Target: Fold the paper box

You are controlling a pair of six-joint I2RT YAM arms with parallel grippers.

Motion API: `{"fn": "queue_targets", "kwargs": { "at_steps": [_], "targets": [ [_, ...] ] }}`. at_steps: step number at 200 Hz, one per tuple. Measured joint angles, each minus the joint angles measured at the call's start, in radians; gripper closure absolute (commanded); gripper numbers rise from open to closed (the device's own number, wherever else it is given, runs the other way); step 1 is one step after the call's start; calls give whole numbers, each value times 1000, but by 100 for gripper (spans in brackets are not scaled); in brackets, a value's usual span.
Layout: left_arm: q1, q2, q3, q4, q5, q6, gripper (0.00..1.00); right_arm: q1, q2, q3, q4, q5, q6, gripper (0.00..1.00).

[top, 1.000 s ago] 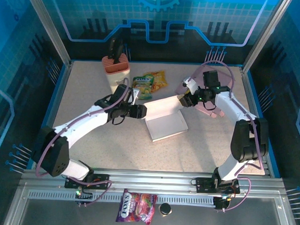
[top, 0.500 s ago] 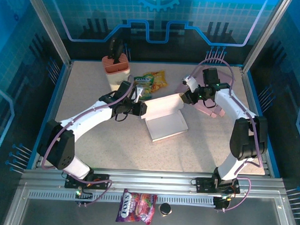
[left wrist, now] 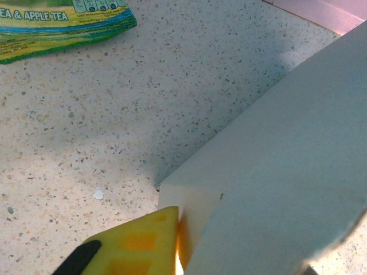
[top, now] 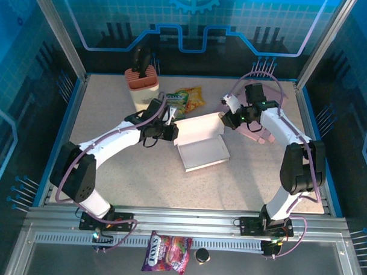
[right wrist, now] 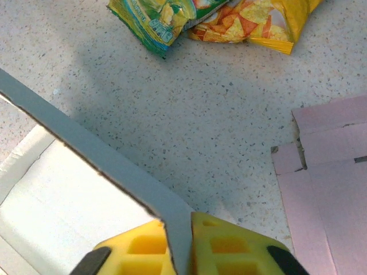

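Observation:
The white paper box [top: 202, 153] lies open in the middle of the table, with its back panel [top: 199, 127] raised. My left gripper [top: 171, 132] is at the panel's left end, my right gripper [top: 227, 122] at its right end. In the left wrist view one yellow finger [left wrist: 132, 246] presses against the box's side flap [left wrist: 198, 209]; the large panel [left wrist: 287, 160] hides the other finger. In the right wrist view the right gripper [right wrist: 180, 246] is shut on the panel's grey edge [right wrist: 114, 166], with a yellow finger [right wrist: 229, 246] on each side.
Two snack bags [top: 185, 101] lie just behind the box. A flat pink cardboard sheet [top: 259, 131] lies under the right arm. An orange-topped holder [top: 141, 82] stands at the back left. A candy bag [top: 166, 253] lies on the front rail.
Both grippers have closed on the ends of the raised panel. The left arm has reached further in towards the box, and the panel stands about as upright as before.

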Motion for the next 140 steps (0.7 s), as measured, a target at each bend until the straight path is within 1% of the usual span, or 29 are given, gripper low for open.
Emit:
{"fn": "queue_targets", "kwargs": {
  "at_steps": [25, 35, 65, 85, 140],
  "targets": [
    [-2, 8, 12, -1, -19, -2, 96, 10, 0, 2, 0, 19, 9, 100],
    [-5, 8, 14, -8, -37, 0, 100, 18, 0, 6, -3, 30, 13, 100],
    [-23, 23, 49, -42, -108, -13, 100, 45, 0, 27, -10, 91, 48, 100],
    [-35, 35, 69, -49, -159, -53, 100, 69, 0, 40, -5, 152, 105, 100],
    [-39, 91, 151, -74, -278, -157, 100, 169, 0, 56, 60, 386, 358, 100]
  ]
}}
